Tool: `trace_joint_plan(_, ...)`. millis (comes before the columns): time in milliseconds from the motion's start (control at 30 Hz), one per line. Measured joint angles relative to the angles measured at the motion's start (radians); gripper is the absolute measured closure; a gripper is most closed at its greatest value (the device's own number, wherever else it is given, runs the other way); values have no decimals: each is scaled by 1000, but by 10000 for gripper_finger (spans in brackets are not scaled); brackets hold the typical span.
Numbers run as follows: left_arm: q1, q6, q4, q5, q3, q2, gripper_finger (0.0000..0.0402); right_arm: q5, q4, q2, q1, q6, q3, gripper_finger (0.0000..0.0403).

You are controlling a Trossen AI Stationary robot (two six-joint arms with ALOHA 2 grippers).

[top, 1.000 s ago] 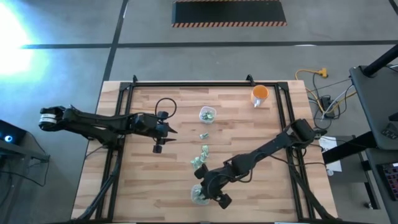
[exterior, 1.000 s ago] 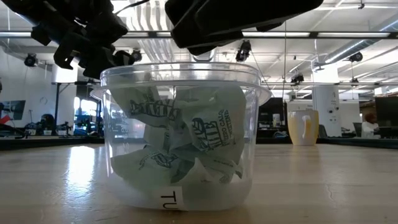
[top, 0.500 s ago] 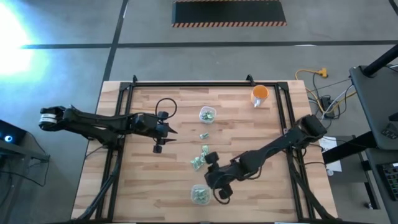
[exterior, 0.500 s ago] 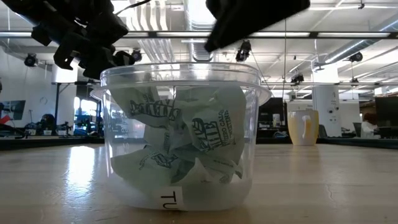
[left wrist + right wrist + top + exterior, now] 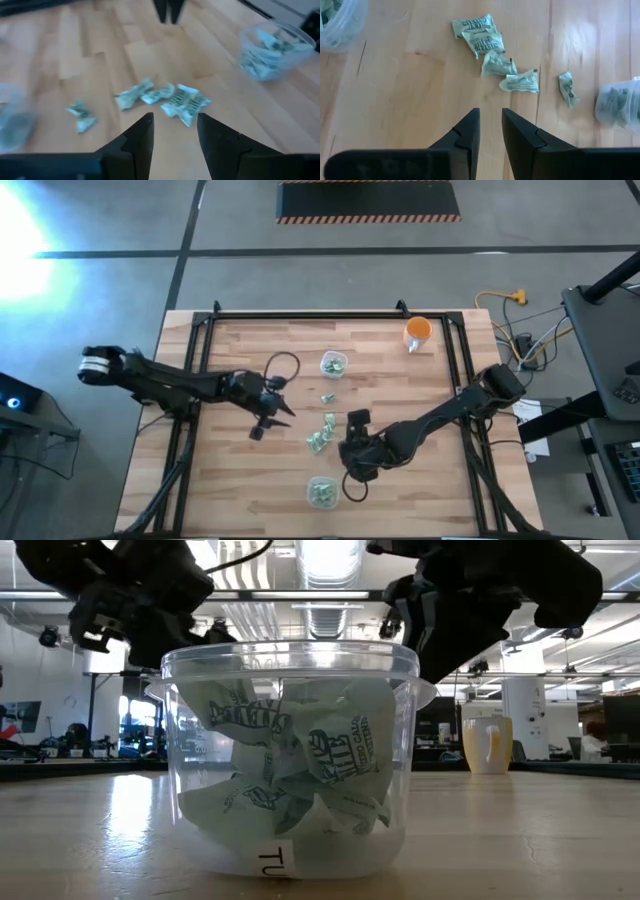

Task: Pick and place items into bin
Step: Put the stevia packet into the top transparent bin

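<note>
Small crinkly pale green-and-white wrapped items (image 5: 492, 55) lie loose in a short cluster mid-table, one piece (image 5: 567, 88) slightly apart, while more fill the clear round bin (image 5: 290, 760) near the table's front edge.

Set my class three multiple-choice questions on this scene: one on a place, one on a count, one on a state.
1. The orange cup stands: A inside a tub; B near the table's right side; C at its middle.
2. Loose wrapped pieces in the right wrist view: A two; B five; C twelve.
3. The left tool is: A open, empty; B shut on a piece; C shut on the cup.
Key: B, it stands alone off to the right; B, five lie on wood; A, wood shows between its fingers.
</note>
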Motion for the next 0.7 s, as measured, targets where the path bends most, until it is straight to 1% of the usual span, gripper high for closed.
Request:
trace_joint_plan(200,-50,33,76,2,0,116,267,10,0,0,0,3,-2,338)
trace_joint_plan(267,-51,45,124,1,0,152,267,25,-2,0,0,2,-3,340)
trace_joint_plan(333,-51,51,209,-17,0,197,267,26,-5,0,-2,3,-5,340)
trace_joint_plan(400,-49,51,285,-63,2,250,267,27,-10,0,-3,15,-7,340)
trace_joint_plan(467,-48,38,332,-134,13,310,267,34,-22,0,-3,26,-9,341)
trace_joint_plan(600,-20,-20,333,-294,59,401,267,50,-27,0,-3,44,-10,344)
trace_joint_plan(700,16,-64,334,-306,99,441,267,50,-27,0,-2,50,-10,344)
